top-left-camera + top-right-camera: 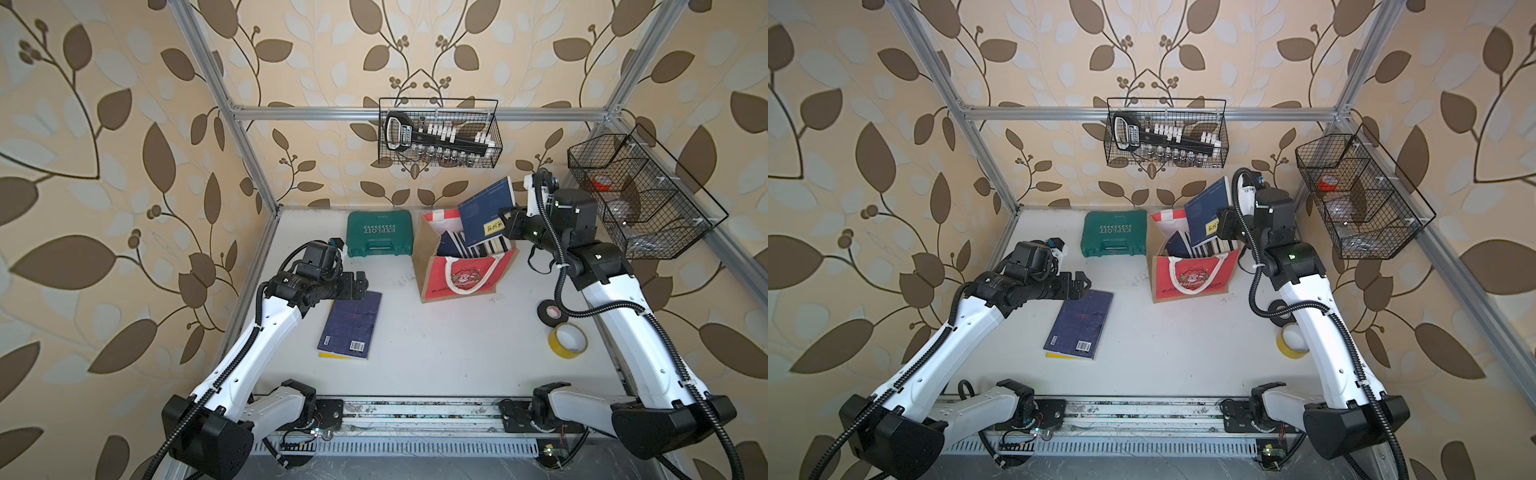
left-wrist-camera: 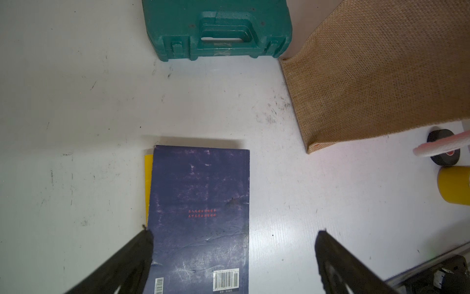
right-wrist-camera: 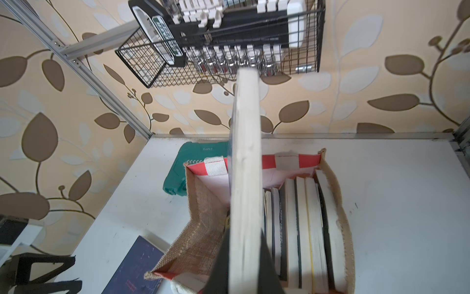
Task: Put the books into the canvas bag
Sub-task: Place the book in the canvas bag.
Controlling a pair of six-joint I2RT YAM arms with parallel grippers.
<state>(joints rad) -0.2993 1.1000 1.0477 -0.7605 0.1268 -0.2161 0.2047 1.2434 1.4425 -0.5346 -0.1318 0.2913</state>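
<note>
Toward one o'clock on the tabletop [image 1: 436,365] stands the canvas bag [image 1: 461,276], mouth open, with a row of books [image 3: 305,229] upright inside it. Over that mouth the right claw [image 1: 508,223] is clenched on a navy paperback [image 1: 486,205], which is tilted with its lower edge inside the bag and its upper part above the rim. At nine o'clock a worn navy book [image 1: 351,324] lies flat, barcode up, on top of a yellow book [image 2: 148,183] whose edge peeks out. The left claw [image 2: 234,232] hangs released above that pair, jaws spread wide, gripping nothing. A green tool case [image 1: 380,232] lies at eleven o'clock, just beside the bag. Black tape [image 1: 550,311] and yellow tape [image 1: 567,338] lie at three o'clock.
</note>
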